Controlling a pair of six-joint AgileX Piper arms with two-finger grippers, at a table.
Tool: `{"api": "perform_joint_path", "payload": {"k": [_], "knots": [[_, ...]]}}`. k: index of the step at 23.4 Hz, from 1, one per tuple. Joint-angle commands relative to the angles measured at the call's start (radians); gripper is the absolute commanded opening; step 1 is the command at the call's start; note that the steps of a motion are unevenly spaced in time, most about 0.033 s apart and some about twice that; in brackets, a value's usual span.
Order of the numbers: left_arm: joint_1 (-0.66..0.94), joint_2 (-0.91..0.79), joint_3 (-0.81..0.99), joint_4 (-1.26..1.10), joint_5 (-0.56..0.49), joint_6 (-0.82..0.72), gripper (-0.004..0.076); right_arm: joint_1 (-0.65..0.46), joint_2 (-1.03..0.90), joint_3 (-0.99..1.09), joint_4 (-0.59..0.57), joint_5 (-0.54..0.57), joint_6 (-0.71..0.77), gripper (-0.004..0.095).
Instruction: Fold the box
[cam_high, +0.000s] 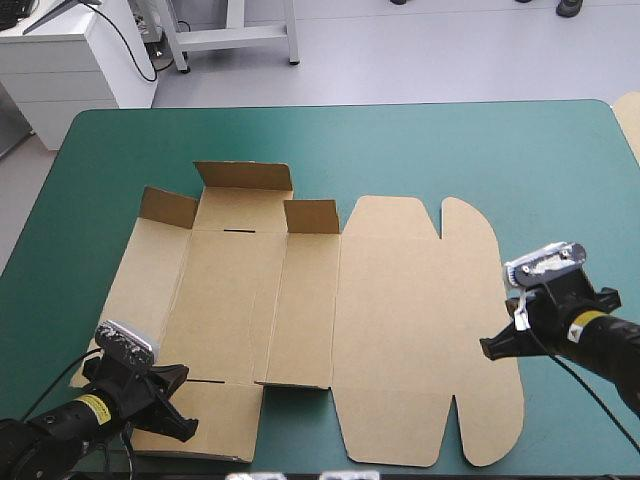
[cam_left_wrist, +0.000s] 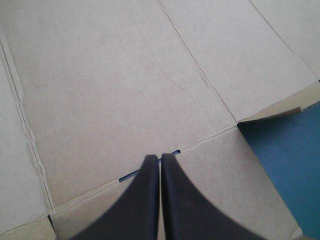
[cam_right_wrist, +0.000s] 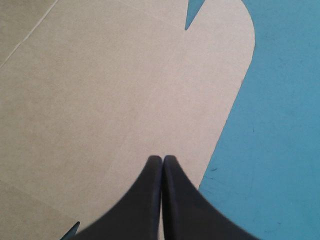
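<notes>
We see the table (cam_high: 470, 140) with its teal-green cover filling most of the high view. The box (cam_high: 220, 300) lies on it as a cut brown sheet, mostly flat. It runs from the lower left of the frame to right of centre, well short of the table's far edge, with its near edge close to the bottom of the frame.

The right half is the big lid panel (cam_high: 390, 300), flat, with a rounded tab (cam_high: 470, 225) at its upper right and another at its lower right. The left half is made of narrower creased panels. Three small flaps stand up along the far side: left flap (cam_high: 168, 206), middle flap (cam_high: 243, 176) and right flap (cam_high: 312, 216).

The left gripper (cam_high: 182, 402) is in the lower left of the frame, over the box's near left corner. Its black fingers are pressed together into one point. In the left wrist view the left gripper (cam_left_wrist: 160, 157) has its tip right at a short slot (cam_left_wrist: 129, 175) on a crease. We cannot tell whether it touches the board.

The right gripper (cam_high: 486, 348) is at right of frame, below mid-height, its fingers also together, with the tip at the lid panel's right edge. In the right wrist view the right gripper (cam_right_wrist: 162, 159) has brown board under its tip and teal-green cover just beside it. Again we cannot tell whether it touches.

A sliver of pale board (cam_high: 632, 120) shows at the upper right edge of the frame.
</notes>
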Motion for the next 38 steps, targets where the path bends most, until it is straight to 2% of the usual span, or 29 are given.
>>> {"api": "perform_joint_path", "payload": {"k": [1,5,9,12,14,16,18,21,26,30,35,38], "knots": [[0.0,0.005,-0.029,-0.013,-0.055,0.001,-0.0008,-0.008,-0.098,0.009,-0.012,-0.06,0.031,-0.002],[0.0,0.005,-0.029,-0.013,-0.056,0.001,-0.0008,-0.008,-0.201,0.054,-0.048,-0.071,0.048,-0.0019],[0.0,0.005,-0.029,-0.015,-0.072,0.001,-0.0008,-0.008,-0.234,0.098,-0.071,-0.068,0.134,-0.0019],[0.0,0.005,-0.034,-0.022,-0.074,-0.005,-0.0008,-0.008,-0.234,0.141,-0.071,-0.066,0.133,-0.0019],[0.0,0.005,-0.06,-0.022,-0.069,-0.053,-0.0008,-0.008,-0.234,0.144,-0.08,-0.071,0.126,-0.0021],[0.0,0.008,-0.123,-0.019,-0.069,-0.169,-0.0008,-0.008,-0.234,0.144,-0.1,-0.073,0.126,-0.0021],[0.0,0.035,-0.221,-0.014,-0.071,-0.197,-0.0008,-0.008,-0.234,0.144,-0.104,-0.085,0.126,-0.002],[0.0,0.122,-0.353,0.012,-0.065,-0.197,-0.0008,-0.008,-0.234,0.144,-0.104,-0.123,0.126,-0.002],[0.0,0.367,-0.556,0.043,0.031,-0.147,-0.0006,-0.008,-0.234,0.144,-0.104,-0.136,0.126,-0.002],[0.0,0.539,-0.645,0.027,0.034,-0.091,0.0016,-0.008,-0.234,0.145,-0.104,-0.136,0.126,-0.0021],[0.011,0.665,-0.694,0.019,0.034,-0.041,0.0016,-0.008,-0.234,0.156,-0.104,-0.136,0.126,-0.0021],[0.065,0.704,-0.703,-0.072,0.038,0.031,0.0016,-0.008,-0.234,0.158,-0.104,-0.124,0.126,-0.0021]]}}
